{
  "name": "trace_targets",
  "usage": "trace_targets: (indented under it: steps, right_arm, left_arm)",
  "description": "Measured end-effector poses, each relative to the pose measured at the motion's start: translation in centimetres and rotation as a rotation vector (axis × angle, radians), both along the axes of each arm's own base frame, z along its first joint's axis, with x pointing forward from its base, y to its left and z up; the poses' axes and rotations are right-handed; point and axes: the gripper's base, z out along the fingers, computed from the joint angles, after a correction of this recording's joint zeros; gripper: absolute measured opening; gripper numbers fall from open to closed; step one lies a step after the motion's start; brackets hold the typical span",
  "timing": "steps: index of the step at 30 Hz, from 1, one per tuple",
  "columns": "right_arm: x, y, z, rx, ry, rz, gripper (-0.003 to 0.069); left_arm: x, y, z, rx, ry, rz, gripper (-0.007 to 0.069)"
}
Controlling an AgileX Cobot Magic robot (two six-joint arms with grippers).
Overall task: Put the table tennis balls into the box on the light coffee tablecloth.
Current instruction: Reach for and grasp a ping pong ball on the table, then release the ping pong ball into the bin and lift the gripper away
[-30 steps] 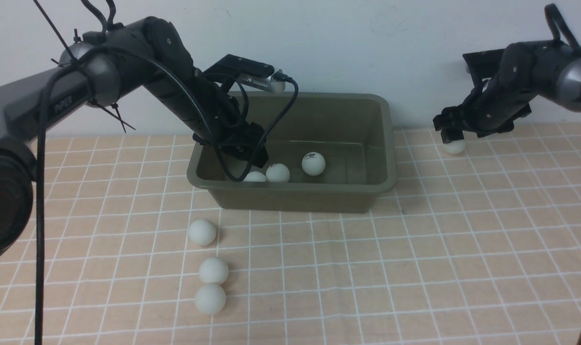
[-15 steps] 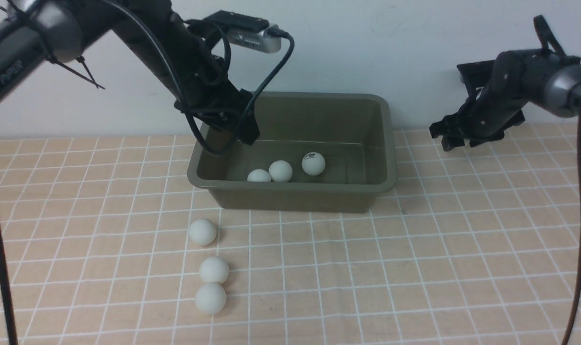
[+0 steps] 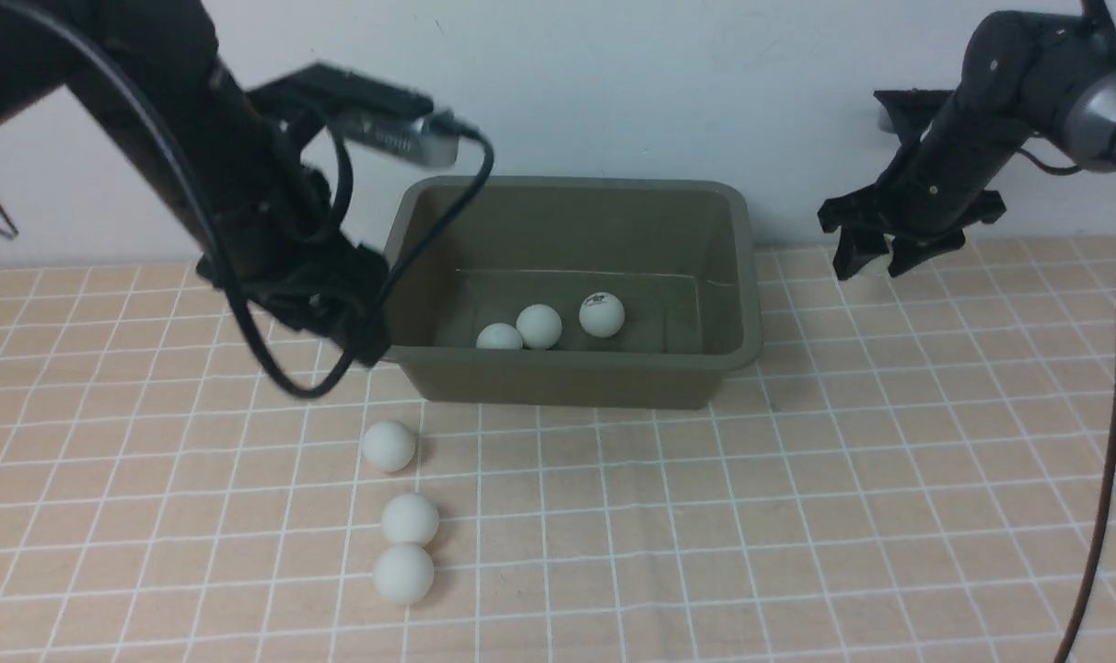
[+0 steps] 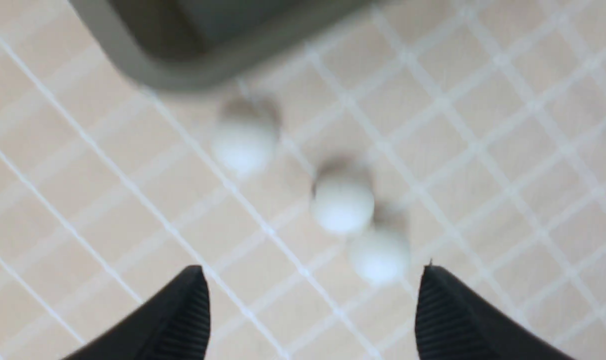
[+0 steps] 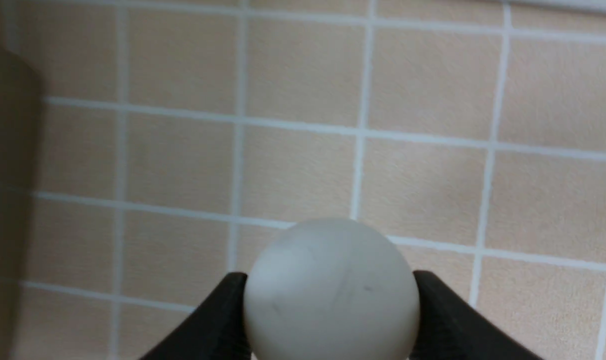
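Olive-green plastic forms the box, which is set on the light coffee tablecloth toward 12 o'clock in the front view. Three of the table tennis balls are seen on its floor. A first ball is touched by a second ball, and a logo-marked ball is placed just beside them toward 3 o'clock.

Three loose balls are left on the cloth at 7 o'clock of the box. A single ball is found near the front wall, and a touching pair is lined up beyond it toward 6 o'clock.

A seventh ball is clamped between the jaws of the right gripper at 3 o'clock of the box, apart from its rim. The left gripper is held at 9 o'clock of the box, jaws spread wide with nothing between them.
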Motion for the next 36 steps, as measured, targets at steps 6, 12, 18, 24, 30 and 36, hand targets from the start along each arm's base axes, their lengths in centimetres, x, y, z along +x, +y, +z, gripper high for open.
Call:
trace_targets:
  steps: [6, 12, 18, 24, 30, 36]
  right_arm:
    - [-1.5, 2.9, 5.4, 0.021, -0.102, 0.069, 0.0362]
    - [-3.4, 10.3, 7.3, 0.063, -0.162, 0.237, 0.0362]
    - [-3.5, 14.4, 5.8, 0.077, -0.214, 0.3, 0.0362]
    - [-2.9, 14.7, 5.0, 0.079, -0.243, 0.288, 0.0362]
    - [-2.7, 14.8, 4.3, 0.08, -0.24, 0.295, 0.0362]
    - [-2.5, 15.0, 4.5, 0.096, -0.269, 0.303, 0.0362]
  left_arm:
    - [-2.0, 0.7, -3.5, 0.002, -0.026, 0.055, 0.0459]
    - [-1.9, 0.9, -7.7, -0.007, -0.111, 0.111, 0.0459]
    - [-0.4, 0.6, -10.1, -0.043, -0.173, 0.167, 0.0459]
    - [1.0, 0.3, -12.8, -0.05, -0.185, 0.204, 0.0459]
    - [1.5, 0.3, -14.1, -0.049, -0.187, 0.22, 0.0459]
    - [1.8, 0.2, -14.4, -0.054, -0.203, 0.23, 0.0459]
